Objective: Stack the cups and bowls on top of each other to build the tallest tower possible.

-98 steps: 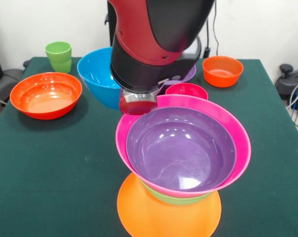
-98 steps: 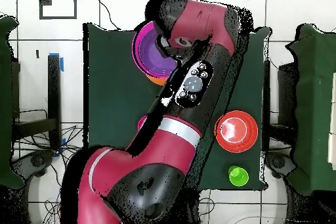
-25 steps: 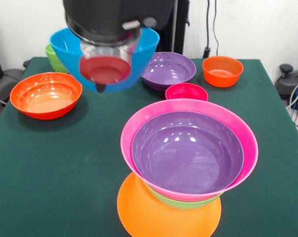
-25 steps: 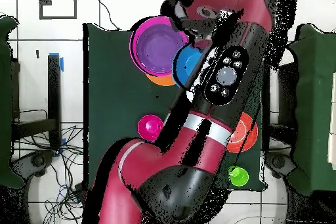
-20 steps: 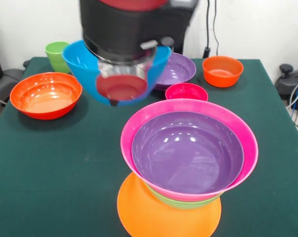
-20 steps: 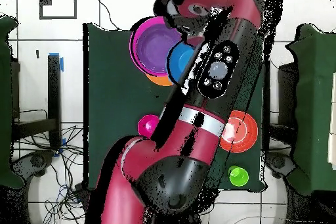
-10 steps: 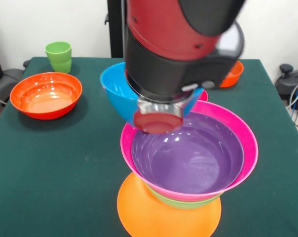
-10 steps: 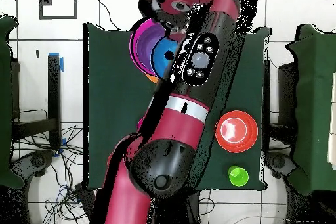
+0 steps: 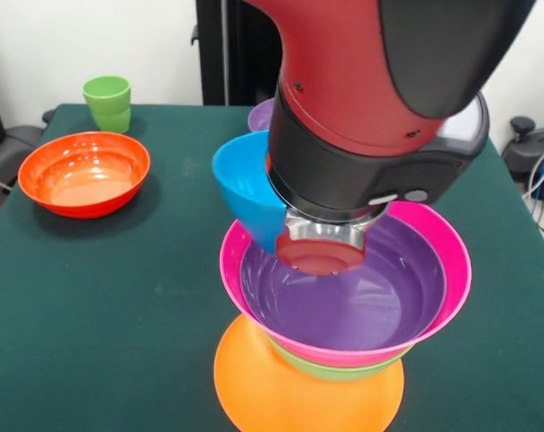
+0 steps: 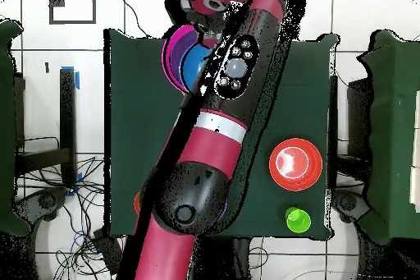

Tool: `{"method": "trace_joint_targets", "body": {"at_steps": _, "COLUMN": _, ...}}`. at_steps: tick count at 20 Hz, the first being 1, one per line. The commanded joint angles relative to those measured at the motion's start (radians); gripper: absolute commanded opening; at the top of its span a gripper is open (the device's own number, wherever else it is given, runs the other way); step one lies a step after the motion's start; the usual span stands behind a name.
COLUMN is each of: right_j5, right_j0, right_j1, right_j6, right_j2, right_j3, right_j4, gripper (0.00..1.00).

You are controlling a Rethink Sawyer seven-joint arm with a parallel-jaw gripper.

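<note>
The tower stands at the table's near edge: an upturned orange bowl [image 9: 281, 396] as base, then a green bowl [image 9: 330, 364], a pink bowl [image 9: 439, 261] and a purple bowl [image 9: 344, 310] nested upright. My gripper [image 9: 319, 255] is shut on a blue bowl [image 9: 245, 193] and holds it tilted just over the tower's far left rim. Seen from overhead, the blue bowl [image 10: 195, 65] overlaps the pink bowl [image 10: 173, 57]. The light-green cup [image 9: 107, 102] stands at the far left corner. The arm hides the gripper's tips.
A red-orange bowl [image 9: 83, 173] sits at the left and shows in the overhead view as the red-orange bowl [image 10: 294, 164], near the cup [image 10: 297, 220]. A sliver of another purple bowl [image 9: 261, 115] peeks from behind the arm, which covers the table's middle and far right.
The gripper carried the blue bowl from the far left of the table towards the tower and raised it slightly; it now hangs partly over the purple bowl's rim.
</note>
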Motion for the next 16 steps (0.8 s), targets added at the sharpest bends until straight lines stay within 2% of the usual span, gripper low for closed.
{"method": "trace_joint_targets", "body": {"at_steps": 1, "right_j5": 0.059, "right_j0": -0.018, "right_j1": 0.004, "right_j6": 0.212, "right_j2": -0.091, "right_j3": -0.017, "right_j4": 0.061, "gripper": 0.0}}
{"method": "trace_joint_targets", "body": {"at_steps": 16, "right_j5": 0.039, "right_j0": -0.055, "right_j1": 0.03, "right_j6": 0.222, "right_j2": -0.292, "right_j3": -0.031, "right_j4": 0.252, "gripper": 0.0}}
